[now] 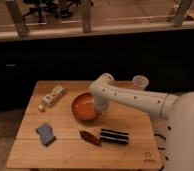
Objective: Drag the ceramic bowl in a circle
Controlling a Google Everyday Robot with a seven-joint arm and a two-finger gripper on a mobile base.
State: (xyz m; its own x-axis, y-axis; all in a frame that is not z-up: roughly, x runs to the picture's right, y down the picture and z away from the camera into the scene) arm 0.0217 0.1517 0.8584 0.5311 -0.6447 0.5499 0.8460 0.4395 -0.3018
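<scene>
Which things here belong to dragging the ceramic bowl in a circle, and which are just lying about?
In the job: ceramic bowl, mid-table; right gripper, at the bowl's right side.
Lying about: translucent cup, whitish packet, blue pad, dark red packet, black oblong pack, all on the wooden table.

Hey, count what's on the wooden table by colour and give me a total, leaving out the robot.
Orange-red: 1, the ceramic bowl
White or pale: 2, the translucent cup and the pale pack
Blue-grey: 1, the flat pad
Dark red: 1, the packet
Black: 1, the long bar
Total: 6
The gripper is down at the bowl's rim, on the cup's side.
</scene>
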